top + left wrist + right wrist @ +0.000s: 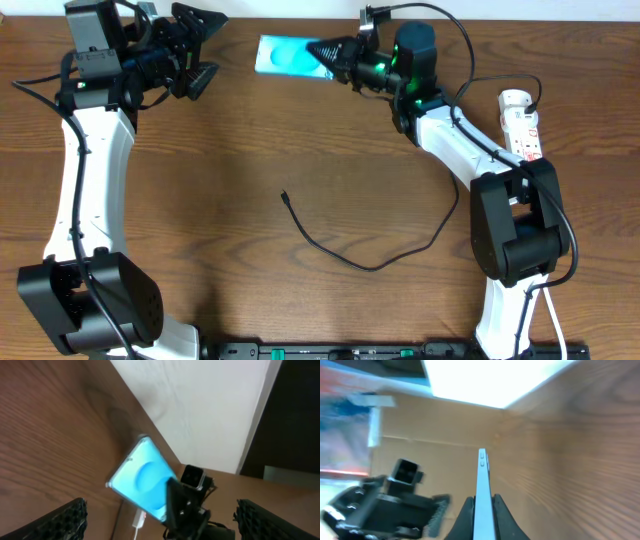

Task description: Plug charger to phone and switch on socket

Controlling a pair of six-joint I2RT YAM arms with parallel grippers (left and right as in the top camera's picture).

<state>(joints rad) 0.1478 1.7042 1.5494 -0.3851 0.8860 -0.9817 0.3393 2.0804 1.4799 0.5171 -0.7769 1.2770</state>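
Note:
The phone (285, 55) shows its cyan screen at the back of the table. My right gripper (335, 55) is shut on its right end. The right wrist view shows the phone (482, 480) edge-on, pinched between the two fingers (465, 515). My left gripper (205, 48) hangs open just left of the phone, apart from it, with nothing between its fingers. In the left wrist view the phone (142, 477) lies ahead of the wide-spread fingers (67, 520). The charger (370, 266) curves over the middle of the table, its plug tip (285, 197) lying free. The socket (522, 125) lies on the right side of the table.
The table's back edge meets a white wall (200, 405) just behind the phone. Both arm bases (90, 300) stand at the front edge, in from the corners. A black rail (380, 351) runs along the front edge. The right arm (510, 230) stands beside the socket.

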